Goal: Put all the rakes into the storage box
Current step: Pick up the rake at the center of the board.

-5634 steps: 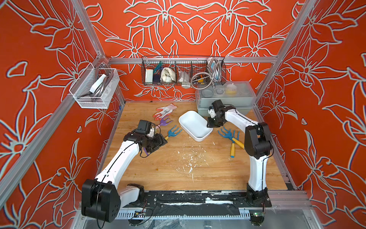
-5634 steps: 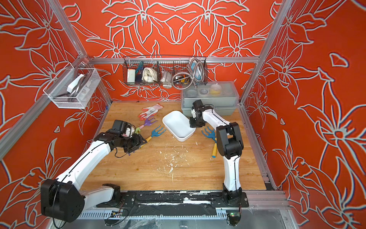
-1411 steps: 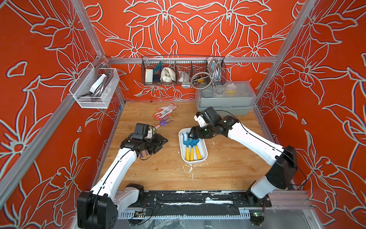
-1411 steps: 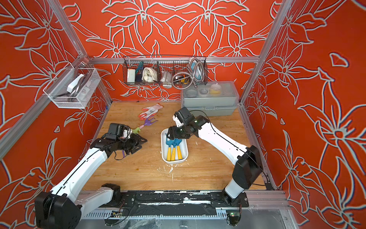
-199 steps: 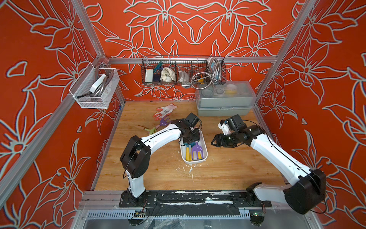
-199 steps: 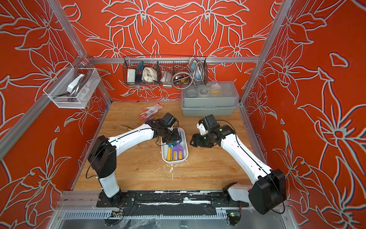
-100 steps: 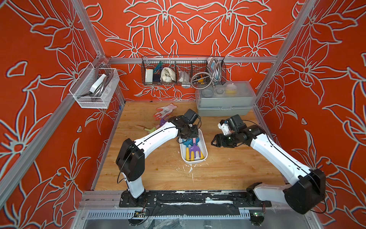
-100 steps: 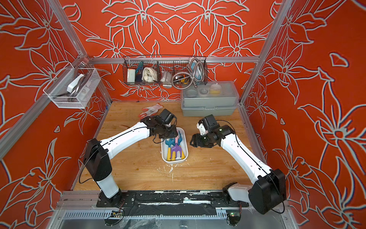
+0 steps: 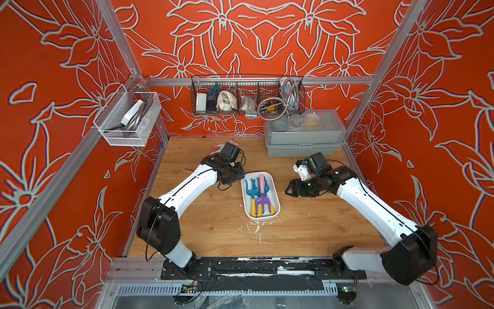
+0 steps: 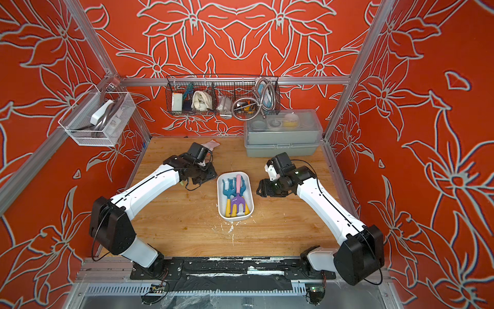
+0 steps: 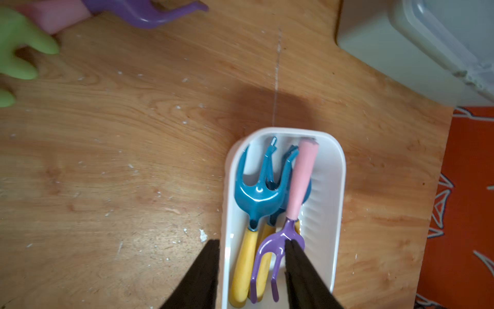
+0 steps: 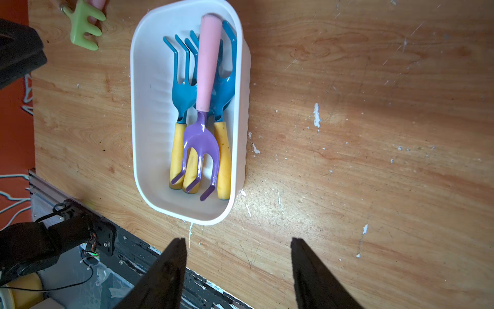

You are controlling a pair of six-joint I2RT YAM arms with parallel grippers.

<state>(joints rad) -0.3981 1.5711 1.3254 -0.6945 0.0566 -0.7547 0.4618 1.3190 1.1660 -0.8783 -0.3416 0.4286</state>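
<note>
The white storage box (image 9: 260,218) (image 10: 235,218) stands mid-table. In it a purple rake with a pink handle (image 9: 262,187) (image 11: 302,176) (image 12: 208,67) lies across three blue rakes with yellow handles (image 9: 250,187) (image 12: 181,91). My left gripper (image 9: 232,175) (image 11: 252,246) hangs open and empty beside the box's far left corner. To the right of the box my right gripper (image 9: 290,188) (image 12: 238,240) is open over bare wood, holding nothing.
A green rake (image 12: 83,29) (image 11: 16,53) and another purple rake (image 11: 144,13) lie on the table left of the box, mostly under my left arm. Gloves (image 9: 217,146) lie at the back. A grey lidded box (image 9: 302,139) stands back right. Wire baskets (image 9: 247,99) (image 9: 128,120) hang on the walls.
My left gripper has drawn back from over the box toward the far left, leaving the purple rake lying inside. The right arm has moved up and off to the right of the box.
</note>
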